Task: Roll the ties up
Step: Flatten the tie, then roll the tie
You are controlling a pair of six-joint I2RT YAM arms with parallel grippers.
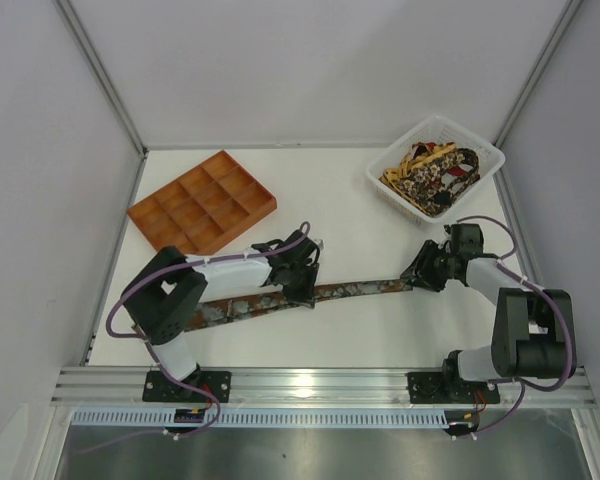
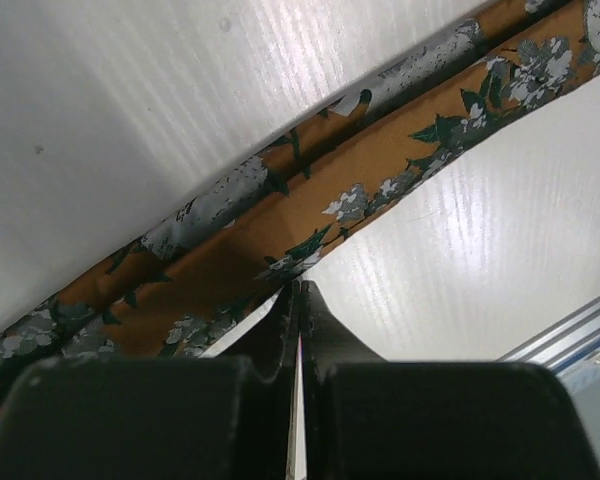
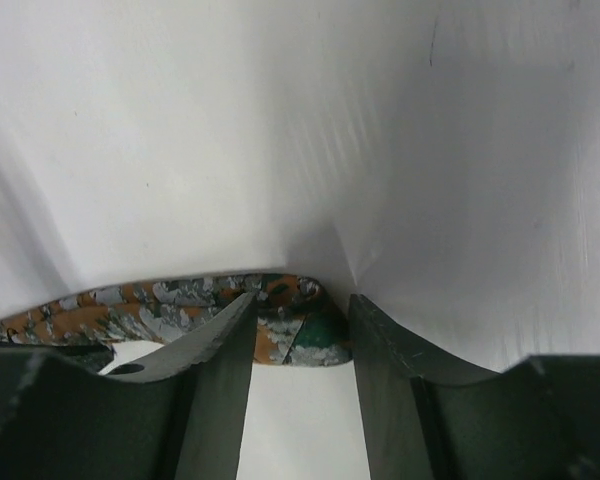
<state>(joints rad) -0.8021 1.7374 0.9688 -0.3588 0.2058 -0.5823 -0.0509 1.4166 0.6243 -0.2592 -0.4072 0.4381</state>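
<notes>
A long rust-orange tie with a grey and green flower pattern (image 1: pixel 360 289) lies flat across the table, left to right. My left gripper (image 1: pixel 305 288) is shut, and its tips (image 2: pixel 300 287) touch the near edge of the tie (image 2: pixel 280 210) around its middle. Whether fabric is pinched cannot be told. My right gripper (image 1: pixel 420 276) is open at the tie's right end. In the right wrist view the folded end of the tie (image 3: pixel 300 335) lies between its open fingers (image 3: pixel 302 300). More patterned ties (image 1: pixel 435 172) are heaped in the white basket.
The white basket (image 1: pixel 380 186) stands at the back right. An orange compartment tray (image 1: pixel 265 203) sits at the back left. White walls close in the table on three sides, and a metal rail (image 1: pixel 320 385) runs along its near edge.
</notes>
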